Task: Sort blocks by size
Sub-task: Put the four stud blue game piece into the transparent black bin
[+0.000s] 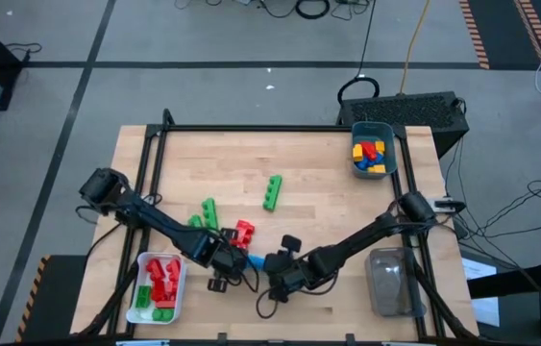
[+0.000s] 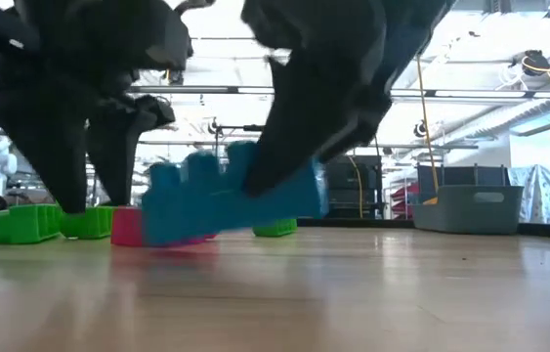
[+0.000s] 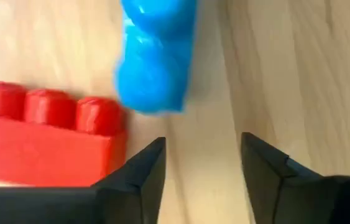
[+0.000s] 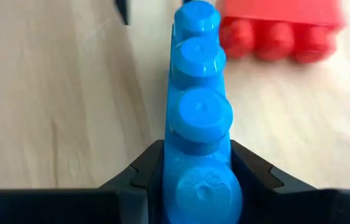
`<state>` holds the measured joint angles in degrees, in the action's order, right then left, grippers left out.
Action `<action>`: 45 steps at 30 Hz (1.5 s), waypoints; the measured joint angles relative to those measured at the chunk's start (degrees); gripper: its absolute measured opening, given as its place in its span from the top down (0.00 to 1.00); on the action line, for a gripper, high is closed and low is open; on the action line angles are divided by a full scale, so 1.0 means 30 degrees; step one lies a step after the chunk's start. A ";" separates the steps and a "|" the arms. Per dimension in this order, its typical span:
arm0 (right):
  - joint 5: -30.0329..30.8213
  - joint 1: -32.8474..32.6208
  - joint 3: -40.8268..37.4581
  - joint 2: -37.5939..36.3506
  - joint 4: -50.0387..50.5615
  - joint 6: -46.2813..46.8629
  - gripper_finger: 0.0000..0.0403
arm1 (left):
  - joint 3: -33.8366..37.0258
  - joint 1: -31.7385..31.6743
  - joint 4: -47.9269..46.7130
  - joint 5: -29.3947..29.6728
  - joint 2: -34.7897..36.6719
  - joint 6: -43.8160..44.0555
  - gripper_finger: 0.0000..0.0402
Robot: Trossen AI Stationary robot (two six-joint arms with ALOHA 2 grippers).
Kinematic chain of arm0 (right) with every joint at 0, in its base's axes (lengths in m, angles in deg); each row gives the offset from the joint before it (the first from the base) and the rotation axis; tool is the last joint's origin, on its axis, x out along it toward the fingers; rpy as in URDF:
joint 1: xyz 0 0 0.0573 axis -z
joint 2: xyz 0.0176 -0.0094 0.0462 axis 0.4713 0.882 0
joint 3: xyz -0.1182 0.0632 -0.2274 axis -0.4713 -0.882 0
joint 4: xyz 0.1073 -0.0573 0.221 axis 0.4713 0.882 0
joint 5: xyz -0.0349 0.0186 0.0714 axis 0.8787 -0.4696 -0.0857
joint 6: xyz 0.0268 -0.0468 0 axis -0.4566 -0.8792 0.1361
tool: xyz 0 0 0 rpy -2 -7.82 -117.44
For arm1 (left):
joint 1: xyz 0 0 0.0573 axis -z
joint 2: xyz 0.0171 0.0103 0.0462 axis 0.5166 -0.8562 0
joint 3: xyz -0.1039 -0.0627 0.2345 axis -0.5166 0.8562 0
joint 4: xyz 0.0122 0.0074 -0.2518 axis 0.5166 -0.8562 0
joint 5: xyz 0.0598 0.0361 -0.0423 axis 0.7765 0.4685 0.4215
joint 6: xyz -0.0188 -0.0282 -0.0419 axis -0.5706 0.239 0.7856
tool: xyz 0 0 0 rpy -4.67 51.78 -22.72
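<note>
Both arms low; right jaws grip blue block (image 4: 198, 124)

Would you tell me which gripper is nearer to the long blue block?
Right. The right gripper is clamped on the blue block; the left gripper is open just short of its other end.

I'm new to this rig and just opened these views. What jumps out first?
The long blue brick stands out: the right tool is clamped on one end of it, near the table's front edge. Just beside it the left tool hovers open, next to a red brick. Off to the sides sit a white bin of red and green bricks at front left and a grey bin of mixed bricks at back right.
</note>
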<state>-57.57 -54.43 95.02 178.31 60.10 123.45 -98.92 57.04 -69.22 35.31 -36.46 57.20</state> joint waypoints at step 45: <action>-0.0008 -0.8601 0.0023 -0.7272 1.8864 2.2635 0.70 | 0.0007 -0.0999 0.0660 0.4331 0.4331 -0.2081 0.50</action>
<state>-57.59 -80.23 95.09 156.50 116.70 191.35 -98.90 54.04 -67.24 48.30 -23.47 50.96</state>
